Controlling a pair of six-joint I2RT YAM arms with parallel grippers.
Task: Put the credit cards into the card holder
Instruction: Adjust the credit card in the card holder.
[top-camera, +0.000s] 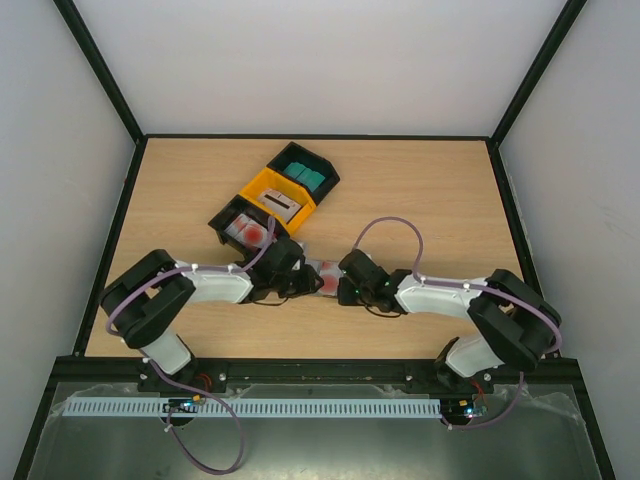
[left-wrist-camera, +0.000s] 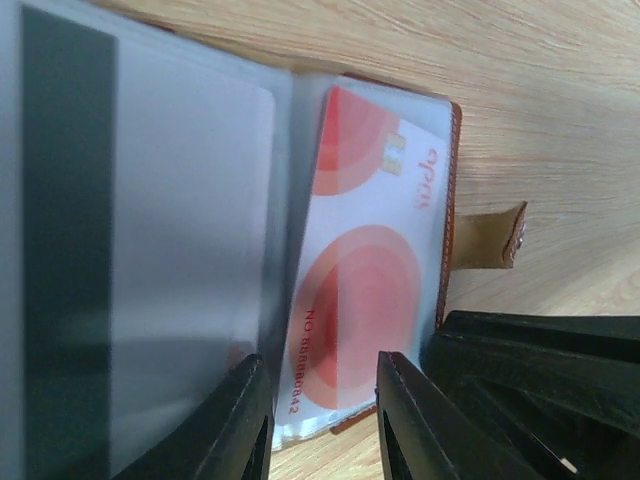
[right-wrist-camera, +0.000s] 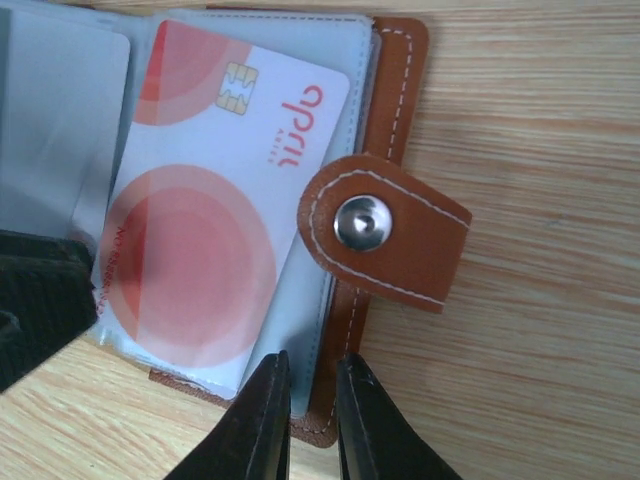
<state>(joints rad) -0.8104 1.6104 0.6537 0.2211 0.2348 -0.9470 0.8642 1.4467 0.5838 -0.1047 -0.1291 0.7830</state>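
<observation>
The brown, white-stitched card holder (right-wrist-camera: 398, 90) lay open on the wooden table (right-wrist-camera: 540, 130) between the arms, with a white, red-circled credit card (right-wrist-camera: 215, 210) in its clear sleeve. The left gripper (left-wrist-camera: 322, 372) stood part-open astride the sleeve's edge. The right gripper (right-wrist-camera: 312, 368) was nearly closed at the brown edge, its grip unclear.

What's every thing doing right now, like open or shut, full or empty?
card holder, lying open
snap strap, undone
red and white card, in a clear sleeve, tilted
left gripper, open
right gripper, nearly shut, grip unclear
bins, not empty
</observation>
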